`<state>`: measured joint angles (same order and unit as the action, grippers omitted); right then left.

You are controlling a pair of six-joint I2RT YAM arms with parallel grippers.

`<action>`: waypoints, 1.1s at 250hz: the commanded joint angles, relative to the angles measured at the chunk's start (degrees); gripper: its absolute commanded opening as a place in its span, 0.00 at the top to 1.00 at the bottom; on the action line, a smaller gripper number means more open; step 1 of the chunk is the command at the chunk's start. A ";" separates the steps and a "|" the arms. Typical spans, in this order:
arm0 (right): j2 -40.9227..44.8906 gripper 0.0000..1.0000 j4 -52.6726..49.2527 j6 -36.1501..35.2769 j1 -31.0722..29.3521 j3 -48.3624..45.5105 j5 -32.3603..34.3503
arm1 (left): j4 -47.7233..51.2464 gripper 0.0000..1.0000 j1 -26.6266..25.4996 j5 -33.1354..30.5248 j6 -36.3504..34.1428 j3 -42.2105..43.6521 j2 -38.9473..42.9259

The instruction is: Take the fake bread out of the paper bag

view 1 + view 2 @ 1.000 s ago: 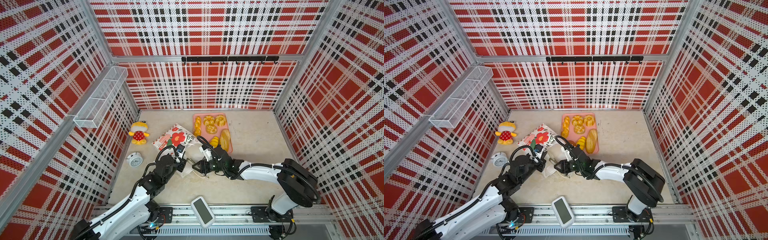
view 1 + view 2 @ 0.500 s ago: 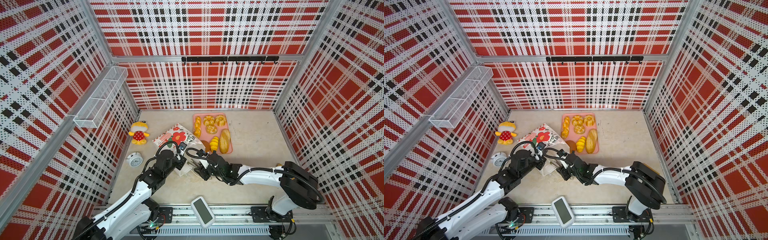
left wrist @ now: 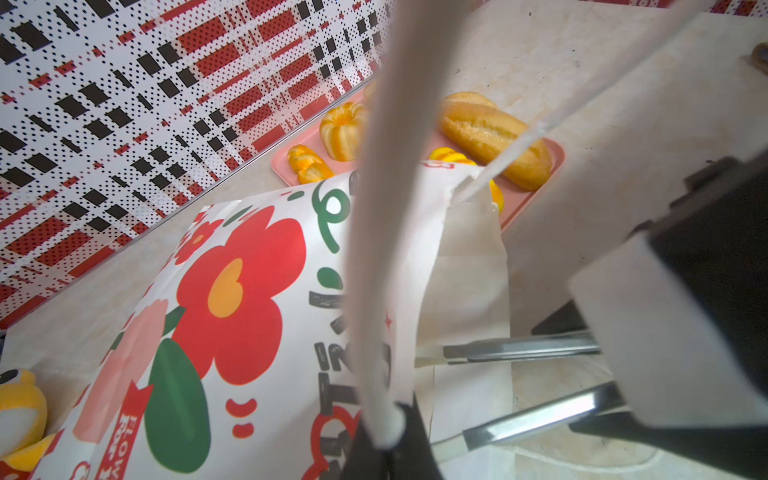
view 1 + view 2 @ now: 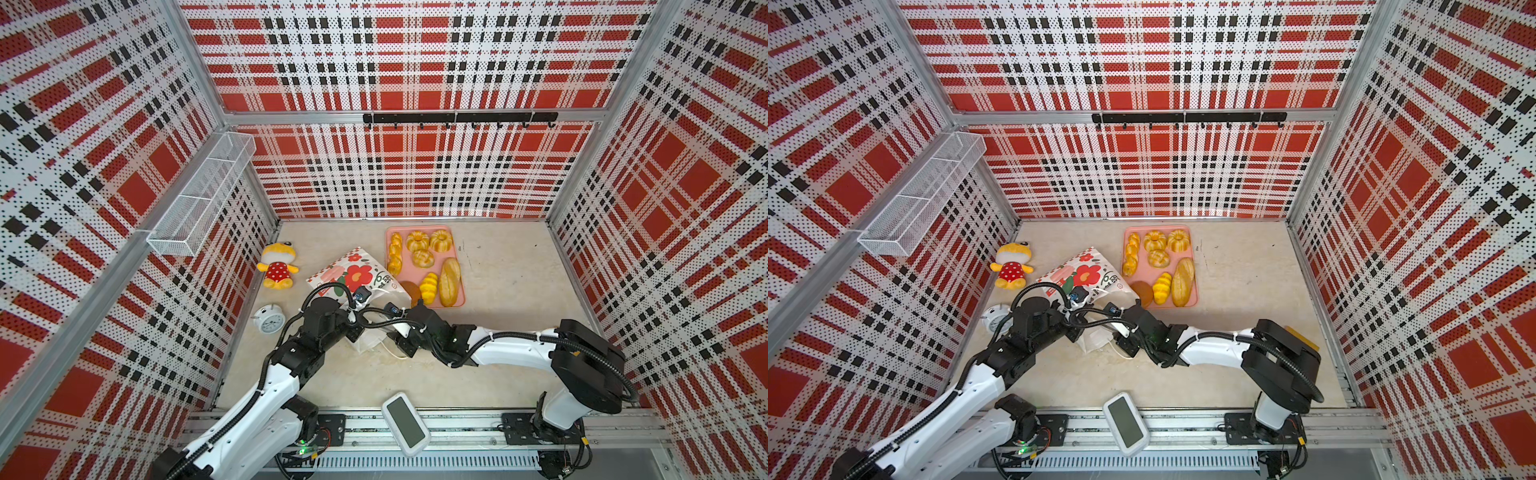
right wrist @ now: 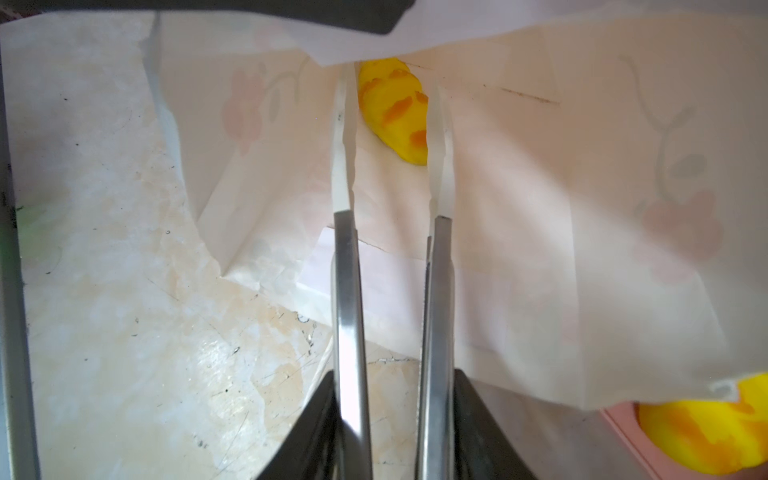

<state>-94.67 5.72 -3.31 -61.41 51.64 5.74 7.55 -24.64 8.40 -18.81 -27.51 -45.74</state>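
The left gripper (image 3: pixel 388 436), pinched shut, holds the bag (image 3: pixel 232 291) open. The right gripper (image 5: pixel 390 83), narrowly open, should straddle the yellow roll (image 5: pixel 392 116) deeper before closing.

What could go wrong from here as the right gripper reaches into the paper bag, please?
The right gripper is open at a yellow roll deep inside the paper bag; closing could pinch the paper too. The left gripper holds the paper rim, so pulling might drag or tear the bag.
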 commanded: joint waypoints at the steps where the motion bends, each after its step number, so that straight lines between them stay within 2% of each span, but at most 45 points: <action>1: -1.68 0.58 -0.26 -5.37 -0.12 3.25 1.19 | 1.39 1.00 1.13 5.18 -1.47 -0.19 1.39; 80: -3.93 0.58 -5.82 -8.10 -0.03 7.08 3.83 | 1.60 1.00 1.52 7.68 -1.62 -0.17 1.18; 115: -6.28 0.59 -10.54 -5.88 0.15 10.19 6.30 | 1.68 1.00 1.53 7.94 -1.92 -0.37 1.18; 171: -7.20 0.58 -11.59 -3.77 0.41 11.29 7.95 | 1.94 1.00 1.48 8.39 -2.24 -0.45 1.09; 275: -8.92 0.55 -14.38 -1.79 1.99 12.90 6.48 | 1.44 1.00 1.25 8.52 -2.17 0.61 1.44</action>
<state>-101.51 -8.25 -6.61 -59.90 61.87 12.16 9.93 -23.18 14.41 -19.84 -27.35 -44.99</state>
